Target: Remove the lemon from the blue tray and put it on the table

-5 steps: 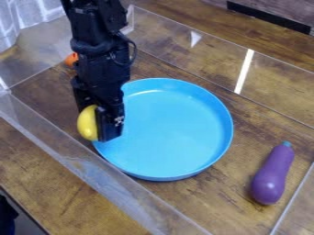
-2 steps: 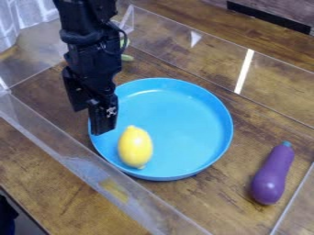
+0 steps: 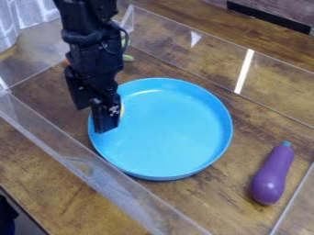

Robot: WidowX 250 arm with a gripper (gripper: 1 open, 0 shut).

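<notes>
The blue tray (image 3: 185, 128) lies in the middle of the dark wood table (image 3: 61, 184), and its inside shows nothing but bare blue and a sliver of yellow near the left rim. The lemon is mostly hidden behind my fingers. My gripper (image 3: 103, 114) points straight down over the tray's left rim. Its black fingers are down at the lemon. The arm's dark body rises above it toward the top left and hides a little of the tray's left edge.
A purple eggplant (image 3: 273, 173) lies on the table to the right of the tray. Clear plastic edging (image 3: 37, 115) runs along the table's left and front sides, and more of it crosses the back right.
A second ago the lemon sat between my fingers at the tray's left rim. Then it lay loose in the tray's front part with the fingers apart. Now it is mostly hidden behind my fingers.
</notes>
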